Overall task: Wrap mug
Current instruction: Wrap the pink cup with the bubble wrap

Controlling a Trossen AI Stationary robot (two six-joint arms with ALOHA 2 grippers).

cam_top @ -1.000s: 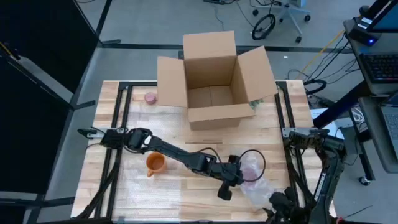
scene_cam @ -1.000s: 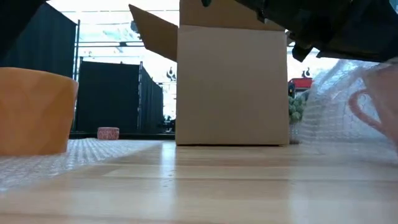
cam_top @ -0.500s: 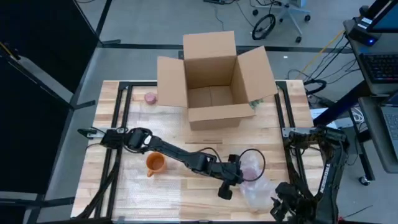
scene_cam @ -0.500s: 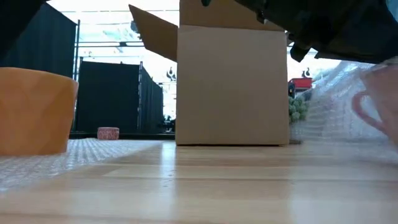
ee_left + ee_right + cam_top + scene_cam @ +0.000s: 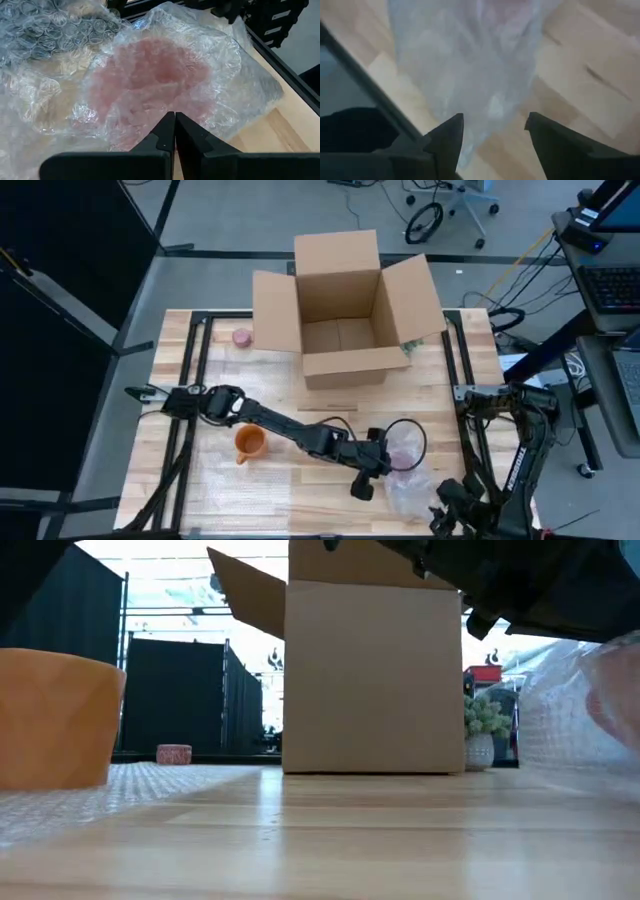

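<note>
A pink mug (image 5: pixel 155 75) lies on the table at the right, covered in clear bubble wrap (image 5: pixel 408 470). My left gripper (image 5: pixel 366 476) reaches across from the left and is shut at the wrap's left side. My right gripper (image 5: pixel 447 510) stands open at the table's near right corner. In the right wrist view, a loose end of the wrap (image 5: pixel 470 65) lies just ahead of its spread fingers; I cannot tell whether they touch it. An orange mug (image 5: pixel 250 442) stands upright on a second sheet of bubble wrap (image 5: pixel 235 475) at the near left. My left gripper (image 5: pixel 175 120) has its two fingers closed together on the bubble wrap where it covers the pink mug (image 5: pixel 167 107), only at their free ends. The fingers come in slanting down from the table's left. Wrap and mug rest on the table.
An open cardboard box (image 5: pixel 345 305) stands at the far middle, with a small potted plant (image 5: pixel 480 732) to its right. A small pink round thing (image 5: pixel 241 337) lies at the far left. Black frame rails (image 5: pixel 195 380) run along both sides. Bare wood lies between the box and the mugs.
My right arm has shifted a little near the table's near right corner. In the low view, the raised wrap that stood in front of the potted plant has drawn back to the right, so the plant now shows. My left gripper has stayed put.
</note>
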